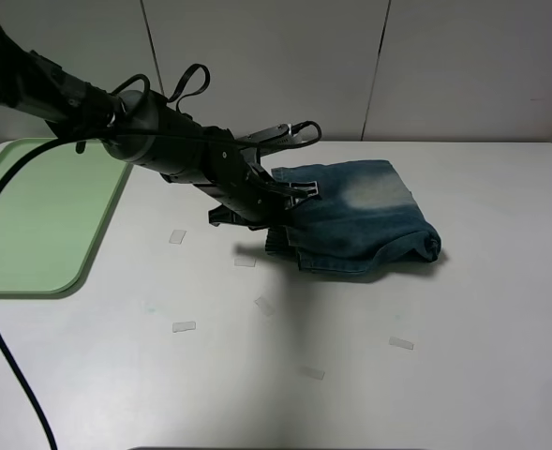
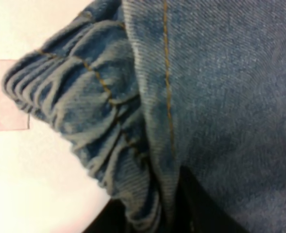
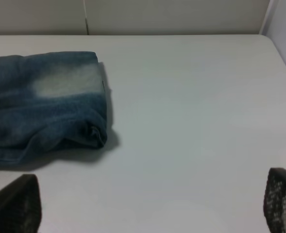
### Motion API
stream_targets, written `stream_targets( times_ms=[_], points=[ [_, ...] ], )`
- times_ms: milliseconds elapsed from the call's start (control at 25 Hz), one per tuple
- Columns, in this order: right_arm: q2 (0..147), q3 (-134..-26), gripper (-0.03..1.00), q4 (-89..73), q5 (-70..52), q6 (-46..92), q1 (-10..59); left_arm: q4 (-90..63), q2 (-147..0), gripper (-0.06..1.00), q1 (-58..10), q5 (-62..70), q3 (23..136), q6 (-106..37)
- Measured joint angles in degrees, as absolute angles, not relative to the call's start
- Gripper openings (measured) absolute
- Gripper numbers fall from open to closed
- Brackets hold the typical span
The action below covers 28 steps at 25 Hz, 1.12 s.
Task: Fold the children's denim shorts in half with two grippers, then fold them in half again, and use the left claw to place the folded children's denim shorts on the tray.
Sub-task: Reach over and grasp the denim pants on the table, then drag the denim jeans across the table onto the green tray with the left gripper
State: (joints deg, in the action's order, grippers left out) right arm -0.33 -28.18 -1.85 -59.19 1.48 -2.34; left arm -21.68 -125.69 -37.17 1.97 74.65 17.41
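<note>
My left pincer point(image 1: 290, 202) is pinched on the gathered waistband edge of the denim shorts point(image 1: 360, 220), which lie folded into a compact bundle on the table point(image 1: 397, 375), well apart from the tray point(image 1: 32, 216). I grip the thick layered edge, I judge, so every layer lifts together and the fold keeps. My right pincer point(image 3: 147, 204) stands wide, holding nothing, back from the shorts and out of the way. The tray, on the far side of my left arm from the shorts, shows nothing in it.
</note>
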Motion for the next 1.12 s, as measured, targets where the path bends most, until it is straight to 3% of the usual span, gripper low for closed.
stream_targets(
  times_ms=[360, 1120],
  points=[
    [-0.3, -28.2, 0.69, -1.9, -59.2, 1.5, -2.3, -20.0, -122.1, 0.14, -35.7, 8.1, 74.6, 16.4],
    [-0.3, -28.2, 0.69, -1.9, -59.2, 1.5, -2.3, 0.9, -107.5, 0.13, -22.2, 35.1, 74.6, 13.8]
  ],
)
